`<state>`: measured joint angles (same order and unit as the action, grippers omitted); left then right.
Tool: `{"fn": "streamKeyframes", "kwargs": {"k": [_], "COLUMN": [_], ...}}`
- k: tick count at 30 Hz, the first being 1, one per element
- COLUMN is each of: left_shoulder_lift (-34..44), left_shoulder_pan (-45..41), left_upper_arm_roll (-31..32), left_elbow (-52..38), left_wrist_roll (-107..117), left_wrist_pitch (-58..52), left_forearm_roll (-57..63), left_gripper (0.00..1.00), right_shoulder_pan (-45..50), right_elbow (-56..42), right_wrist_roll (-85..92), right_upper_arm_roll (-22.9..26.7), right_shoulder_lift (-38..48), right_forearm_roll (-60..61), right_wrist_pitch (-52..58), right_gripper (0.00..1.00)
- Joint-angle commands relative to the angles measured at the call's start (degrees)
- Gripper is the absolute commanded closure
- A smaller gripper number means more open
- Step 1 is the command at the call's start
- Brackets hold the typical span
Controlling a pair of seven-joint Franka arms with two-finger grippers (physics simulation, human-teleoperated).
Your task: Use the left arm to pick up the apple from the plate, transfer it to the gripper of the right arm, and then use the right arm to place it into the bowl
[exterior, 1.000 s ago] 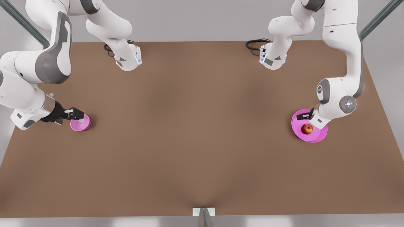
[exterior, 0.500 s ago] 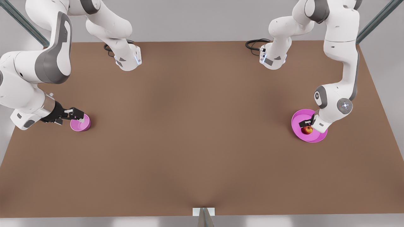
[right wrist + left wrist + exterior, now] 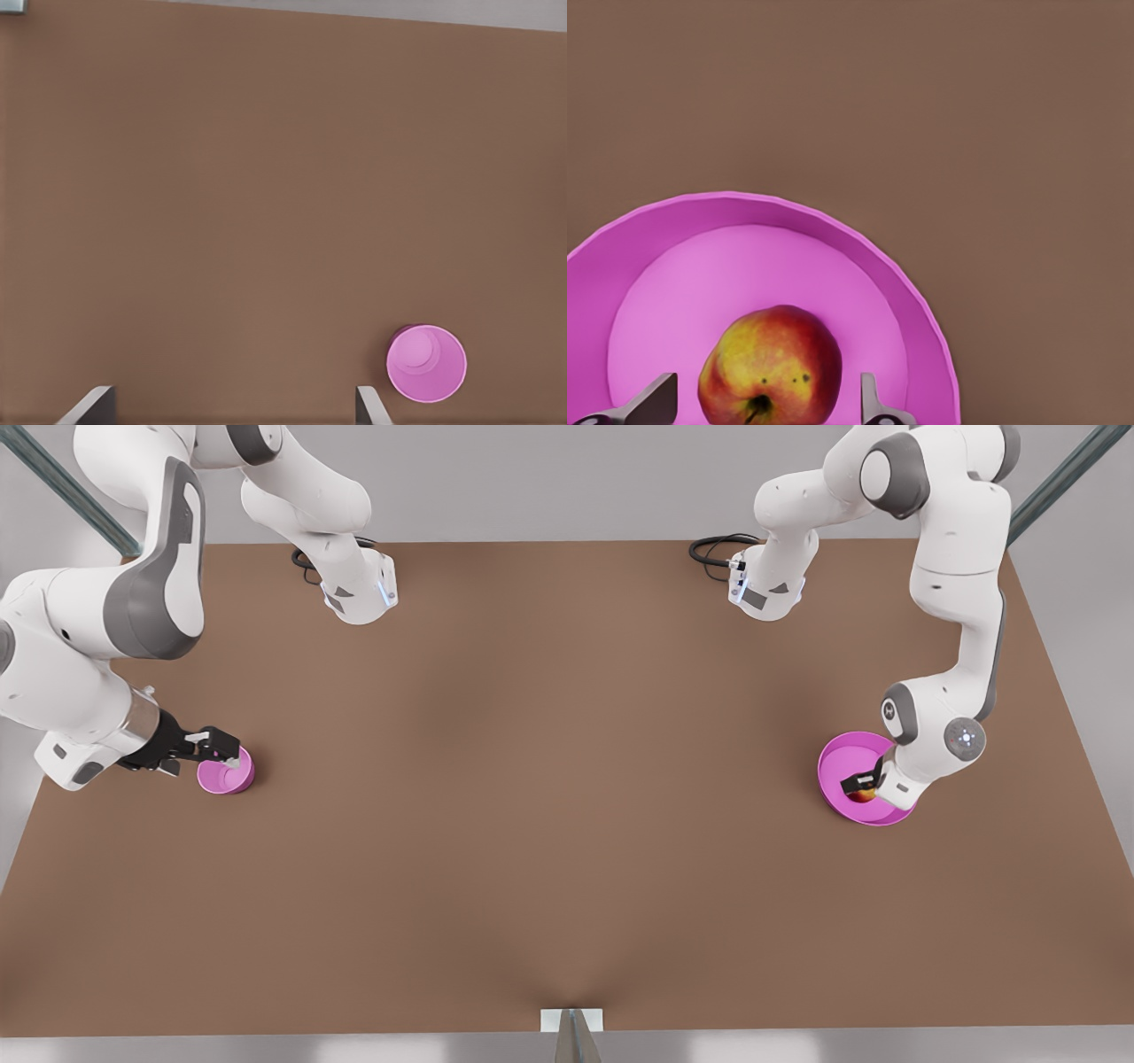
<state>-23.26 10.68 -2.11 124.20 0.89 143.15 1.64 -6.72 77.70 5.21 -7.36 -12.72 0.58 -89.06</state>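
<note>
- On the front view's left, the right pincer (image 3: 221, 755) hangs just over the far rim of the bowl (image 3: 225, 775), at the end of the arm with the metal cuff. In the right wrist view its fingertips (image 3: 89, 403) stand wide apart with nothing between them, and the bowl (image 3: 426, 363) lies off to one side of them on the bare tabletop (image 3: 266, 177). This arm waits; against the earlier pictures it has barely shifted.
- The middle of the tabletop (image 3: 549, 779) carries nothing; bowl and plate sit well apart at opposite ends.
- On the front view's right, the left pincer (image 3: 864, 784) is down inside the plate (image 3: 842, 757), right at the apple (image 3: 866, 793), which it largely covers from that camera. A second ago the pincer hung above the plate's far side with the apple in plain sight; half a second ago it was over the fruit; now it is lower and the arm's elbow has swung outward.
- The left wrist view shows the result: the apple (image 3: 771, 365) sits on the plate (image 3: 921, 301) between the two fingertips (image 3: 651, 403), with a gap on each side, so the pincer is open and straddling it, not yet pinching.
- Judgement: the descent looks about finished and the next step is to close on the apple. The fruit is round and free to roll, so an off-centre squeeze could nudge it aside. Lift, handover and placing in the bowl all remain.
</note>
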Motion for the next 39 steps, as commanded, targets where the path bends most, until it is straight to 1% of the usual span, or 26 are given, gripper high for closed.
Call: {"fn": "streamKeyframes", "kwargs": {"k": [1,9,10,17,18,20,21,39], "left_shoulder_lift": [-0.12,-0.47,-0.56,-1.27,-1.27,-1.27,-1.27,-2.58], "left_shoulder_pan": [-0.04,-0.13,-0.13,-0.13,-0.13,-0.13,-0.13,-0.04], "left_upper_arm_roll": [0.0,0.09,0.09,0.09,0.0,0.08,0.08,0.09], "left_elbow": [-0.1,-0.1,-0.01,0.6,0.6,0.6,0.6,-1.15], "left_wrist_roll": [0.25,0.34,0.34,0.08,0.08,0.16,0.16,0.95], "left_wrist_pitch": [0.38,0.29,0.29,-0.15,-0.15,-0.15,-0.15,-0.15], "left_forearm_roll": [0.11,0.03,0.03,0.11,0.11,0.11,0.11,0.03], "left_gripper": [0.0,0.0,0.0,0.0,0.02,0.15,0.15,0.15], "right_shoulder_pan": [-0.23,1.35,1.35,1.35,1.35,1.35,1.35,1.18], "right_elbow": [0.0,-0.18,-0.53,-0.62,-0.62,-0.62,-0.62,-0.62], "right_wrist_roll": [0.33,-1.69,-1.69,-1.69,-1.69,-1.6,-1.69,-0.9], "right_upper_arm_roll": [0.06,-0.81,-1.6,-1.69,-1.69,-1.69,-1.69,-1.78], "right_shoulder_lift": [0.06,0.06,0.06,0.24,0.24,0.24,0.33,0.24], "right_forearm_roll": [0.04,-1.81,-1.9,-1.9,-1.9,-1.9,-1.81,-1.55], "right_wrist_pitch": [0.03,-0.85,-0.85,-0.68,-0.68,-0.5,-0.5,-0.41], "right_gripper": [0.0,0.0,0.0,0.0,0.0,0.0,0.0,0.0]}}
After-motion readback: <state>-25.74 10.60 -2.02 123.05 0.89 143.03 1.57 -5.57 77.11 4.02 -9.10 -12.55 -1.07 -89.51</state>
